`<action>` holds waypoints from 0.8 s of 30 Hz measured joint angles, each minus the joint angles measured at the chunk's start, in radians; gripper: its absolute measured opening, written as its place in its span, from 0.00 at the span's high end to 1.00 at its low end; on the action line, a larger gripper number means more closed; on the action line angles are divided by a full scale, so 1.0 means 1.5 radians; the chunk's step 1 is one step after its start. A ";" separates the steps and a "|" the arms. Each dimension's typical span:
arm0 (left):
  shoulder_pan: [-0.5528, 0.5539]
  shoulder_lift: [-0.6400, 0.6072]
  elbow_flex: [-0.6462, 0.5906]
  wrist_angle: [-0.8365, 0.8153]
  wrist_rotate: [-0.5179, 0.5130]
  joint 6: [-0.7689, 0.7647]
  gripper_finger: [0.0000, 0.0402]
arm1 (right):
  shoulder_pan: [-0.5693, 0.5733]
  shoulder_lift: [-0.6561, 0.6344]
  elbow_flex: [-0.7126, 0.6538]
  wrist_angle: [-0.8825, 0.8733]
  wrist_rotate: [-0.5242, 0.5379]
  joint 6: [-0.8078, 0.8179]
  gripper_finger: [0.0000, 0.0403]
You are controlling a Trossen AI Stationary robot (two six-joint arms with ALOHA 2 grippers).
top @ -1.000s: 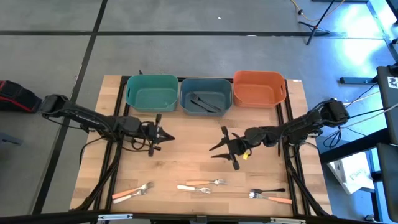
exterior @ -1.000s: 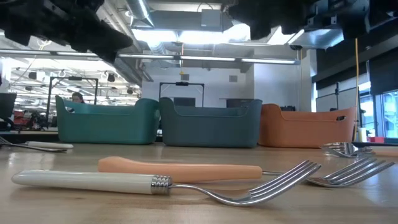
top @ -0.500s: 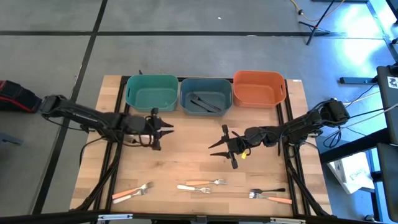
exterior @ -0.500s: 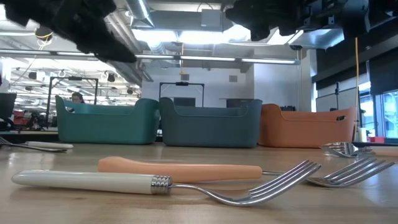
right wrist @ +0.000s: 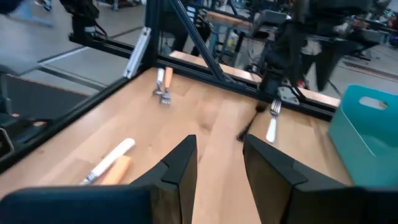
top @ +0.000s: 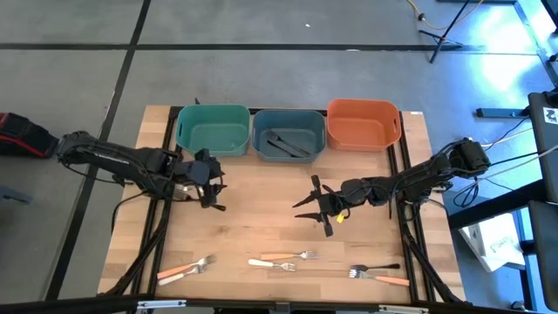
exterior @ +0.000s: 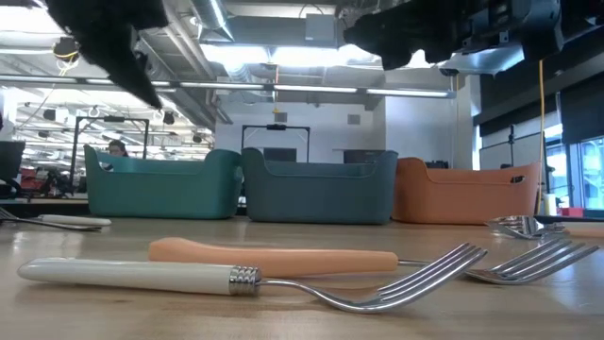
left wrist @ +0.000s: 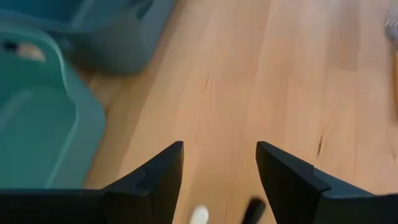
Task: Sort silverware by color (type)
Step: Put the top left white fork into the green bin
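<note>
My left gripper [top: 212,181] stands open just in front of the teal bin [top: 212,129], nothing between its fingertips [left wrist: 219,155]. In the right wrist view a white-handled fork [right wrist: 272,121] and a black-handled one [right wrist: 247,129] show beneath it. My right gripper [top: 319,207] hangs open over the table's middle and holds nothing. Several forks lie flat near the front edge: an orange and a white pair [top: 185,268], a white one [top: 270,263], an orange one [top: 289,255], and a black one [top: 384,268] beside an orange one [top: 388,279].
The grey-blue bin [top: 289,150], with black forks [top: 286,142] in it, stands between the teal bin and the orange bin [top: 364,122] along the far edge. Bare wood lies between the two grippers.
My left gripper has opened from shut to about halfway. It has also drawn back toward the table's left edge and a little toward the teal bin.
</note>
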 joint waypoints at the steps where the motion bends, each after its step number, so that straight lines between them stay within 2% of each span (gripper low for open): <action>1: 0.001 0.008 -0.001 -0.013 0.006 -0.007 0.51 | 0.000 0.000 0.000 -0.003 0.008 0.000 0.69; 6: 0.009 0.050 -0.013 -0.076 0.038 -0.046 0.51 | 0.000 0.000 0.000 -0.016 0.036 0.000 0.69; 13: 0.030 0.132 -0.045 -0.140 0.103 -0.088 0.54 | 0.000 0.000 0.000 -0.013 0.036 0.000 0.69; 18: 0.051 0.195 -0.052 -0.147 0.119 -0.082 0.57 | 0.000 0.000 0.000 -0.013 0.036 0.000 0.69; 24: 0.080 0.270 -0.052 -0.150 0.117 -0.023 0.59 | 0.000 0.000 0.000 -0.013 0.036 0.000 0.69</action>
